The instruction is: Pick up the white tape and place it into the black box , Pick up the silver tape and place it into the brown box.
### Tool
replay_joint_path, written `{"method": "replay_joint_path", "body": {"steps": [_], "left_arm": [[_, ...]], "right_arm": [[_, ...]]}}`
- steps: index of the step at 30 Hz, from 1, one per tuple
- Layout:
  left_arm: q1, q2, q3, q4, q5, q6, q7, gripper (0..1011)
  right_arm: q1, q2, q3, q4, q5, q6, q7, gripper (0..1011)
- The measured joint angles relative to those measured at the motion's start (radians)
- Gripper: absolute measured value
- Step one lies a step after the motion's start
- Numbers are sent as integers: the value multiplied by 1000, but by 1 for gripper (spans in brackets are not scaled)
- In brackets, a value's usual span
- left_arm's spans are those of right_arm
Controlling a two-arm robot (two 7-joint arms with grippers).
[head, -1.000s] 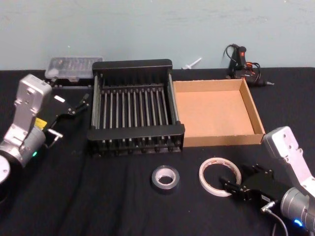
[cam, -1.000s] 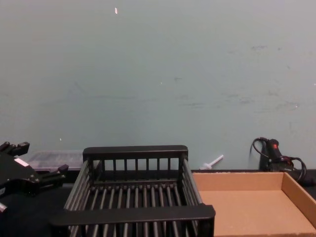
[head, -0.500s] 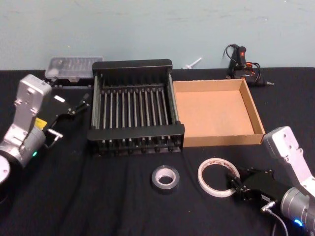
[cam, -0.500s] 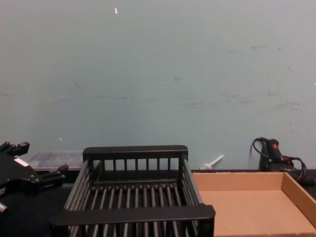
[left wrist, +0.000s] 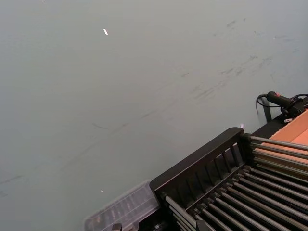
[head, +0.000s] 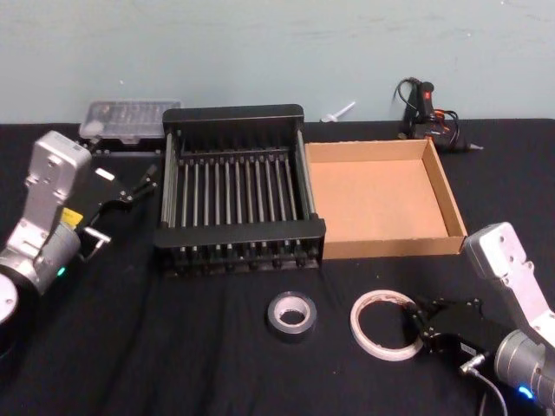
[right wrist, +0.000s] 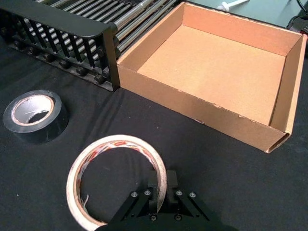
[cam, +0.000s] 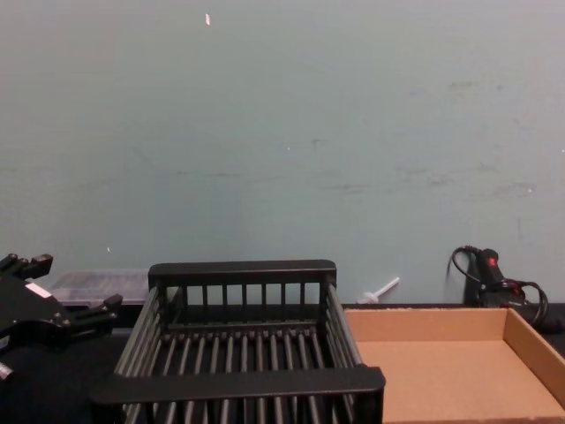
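The white tape (head: pixel 371 305) lies on the black cloth in front of the brown box (head: pixel 388 247). My right gripper (head: pixel 418 322) is shut on the white tape's right-hand wall. In the right wrist view the fingers (right wrist: pixel 155 187) pinch the ring (right wrist: pixel 77 169), one inside and one outside. The silver tape (head: pixel 290 314) sits to its left, in front of the black box (head: pixel 238 236), and it shows as a dark roll (right wrist: pixel 33 115) in the right wrist view. My left gripper (head: pixel 130 184) is parked, open and holding nothing, left of the black box.
A clear plastic case (head: pixel 130 120) sits behind the black box at the back left. A glue gun with its cable (head: pixel 425 108) and a small white piece (head: pixel 340 111) lie behind the brown box. Bare black cloth surrounds both rolls.
My right gripper's fingers have closed onto the wall of the white tape, and the roll has shifted slightly toward the table's near edge. The left arm has not moved.
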Motion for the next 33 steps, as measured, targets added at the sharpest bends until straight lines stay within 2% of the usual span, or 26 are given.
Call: {"method": "replay_joint_path", "body": {"steps": [8,20,33], "left_arm": [[0,0,0,0,0,0,0,1001],[0,0,0,0,0,0,0,1001],[0,0,0,0,0,0,0,1001]], "right_arm": [[-2,-4,6,0,-1,-2,6,90],[-4,-25,44,-17,-25,-26,26,85],[8,-18,95,-69,-46,-72,67,85]]}}
